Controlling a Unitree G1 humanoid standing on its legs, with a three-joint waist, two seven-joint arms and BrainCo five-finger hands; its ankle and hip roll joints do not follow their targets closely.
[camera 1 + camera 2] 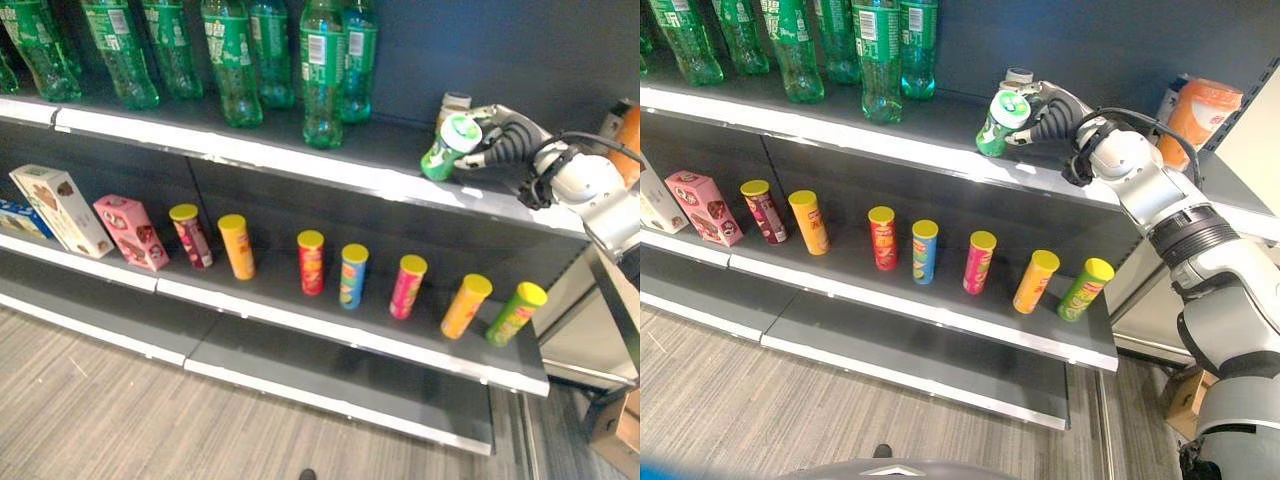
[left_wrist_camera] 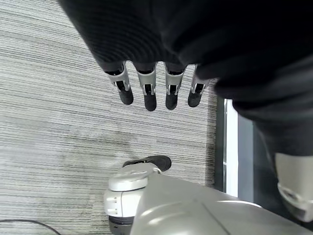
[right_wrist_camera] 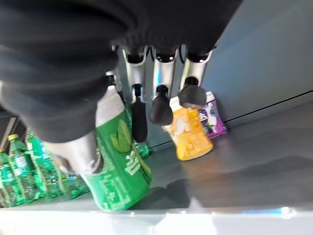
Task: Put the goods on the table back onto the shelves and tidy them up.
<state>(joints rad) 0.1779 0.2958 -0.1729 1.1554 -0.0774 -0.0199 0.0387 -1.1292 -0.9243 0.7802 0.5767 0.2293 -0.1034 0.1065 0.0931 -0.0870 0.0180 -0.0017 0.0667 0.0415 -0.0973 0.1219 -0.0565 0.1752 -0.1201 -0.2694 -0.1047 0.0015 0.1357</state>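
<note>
Gripping a green can point(image 1: 1002, 122), right hand point(image 1: 1045, 115) at upper shelf point(image 1: 890, 140); tilted.

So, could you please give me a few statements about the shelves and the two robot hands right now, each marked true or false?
1. The right robot hand grips a green and white container at the upper shelf. True.
2. The container stands upright on the floor. False: it is tilted over the upper shelf's front part.
3. Green bottles stand on the upper shelf. True.
4. The left robot hand holds a tube. False: its fingers hang straight above the floor, holding nothing.
5. The tubes on the lower shelf all have red lids. False: the lids are yellow.
</note>
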